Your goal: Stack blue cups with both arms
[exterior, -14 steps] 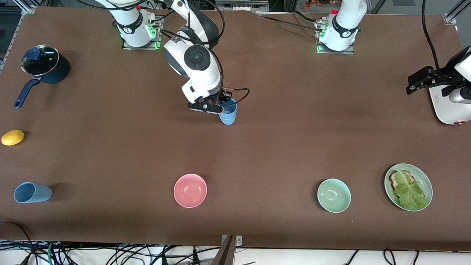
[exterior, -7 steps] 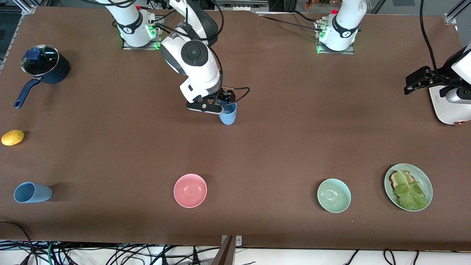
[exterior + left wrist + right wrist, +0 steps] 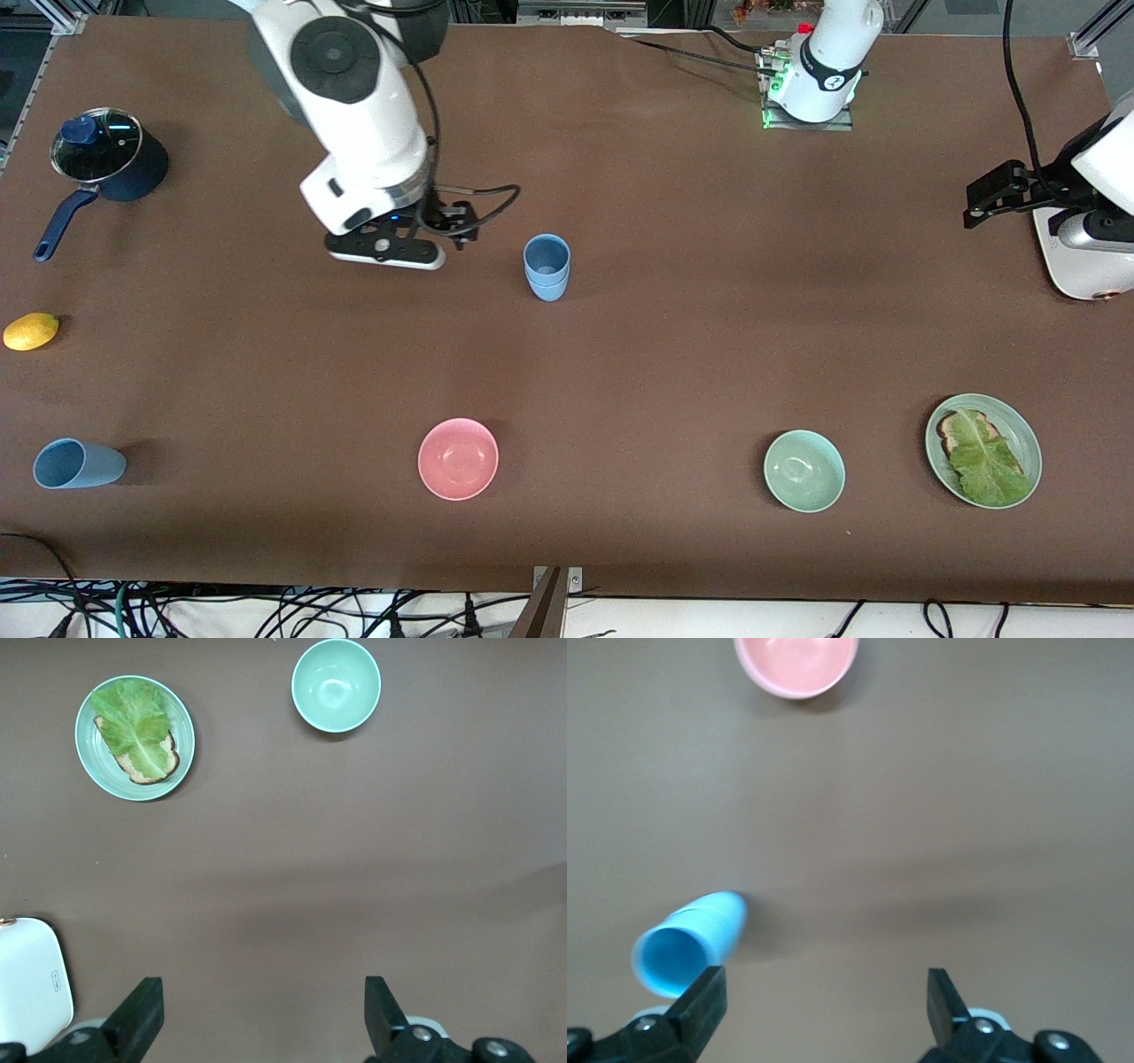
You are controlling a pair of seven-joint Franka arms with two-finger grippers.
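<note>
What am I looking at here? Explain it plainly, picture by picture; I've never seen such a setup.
These are two white robot arms bolted to a brown table, each ending in a black two-finger gripper. The wide picture comes from a high camera facing the robots. The other two come from cameras on the arms' wrists, looking down past the fingers.

The right gripper hangs open and empty over bare table, beside the stacked blue cups. The left gripper is open and empty too, waiting over a white appliance at its end of the table.

Also on the table are another blue cup lying on its side, a pink bowl, a green bowl, a plate with bread and lettuce, a lemon and a navy lidded pot.
</note>
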